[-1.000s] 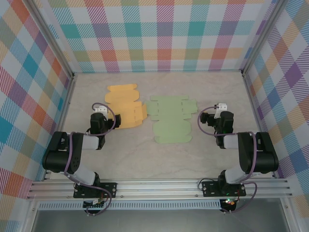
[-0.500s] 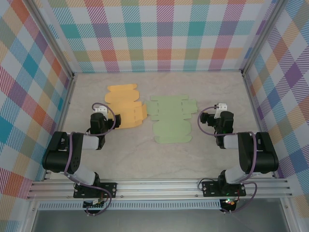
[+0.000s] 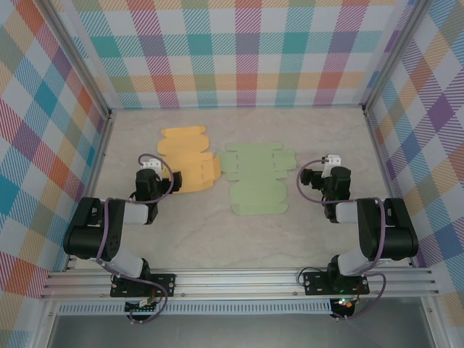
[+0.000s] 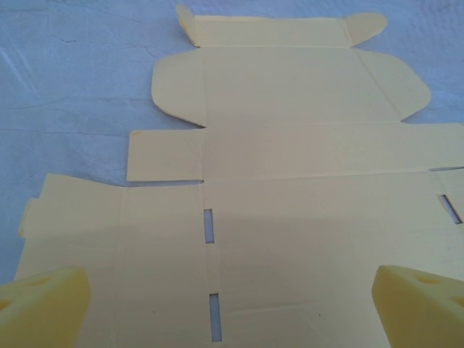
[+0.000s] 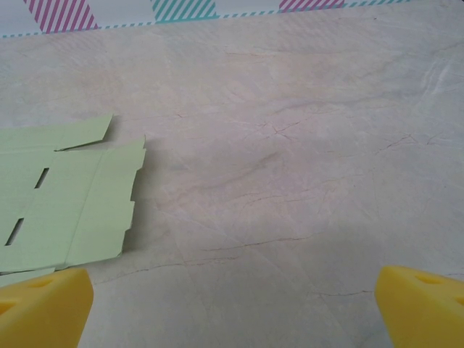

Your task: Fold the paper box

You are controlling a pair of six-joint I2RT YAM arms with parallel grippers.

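Note:
Two unfolded paper box blanks lie flat on the table. The yellow blank (image 3: 190,159) is at centre left and the green blank (image 3: 255,177) is beside it on the right. My left gripper (image 3: 150,171) is low over the yellow blank's near-left part. In the left wrist view that blank (image 4: 290,181) spreads ahead, and the gripper (image 4: 232,308) is open with its yellow fingertips (image 4: 43,308) wide apart over the sheet. My right gripper (image 3: 332,168) stands right of the green blank. It is open (image 5: 232,308) over bare table, with the green blank's edge (image 5: 65,210) to its left.
Plaid walls (image 3: 246,58) close the table in at the back and on both sides. The marbled tabletop (image 3: 217,239) runs bare between the blanks and the aluminium rail (image 3: 239,279) that carries the arm bases.

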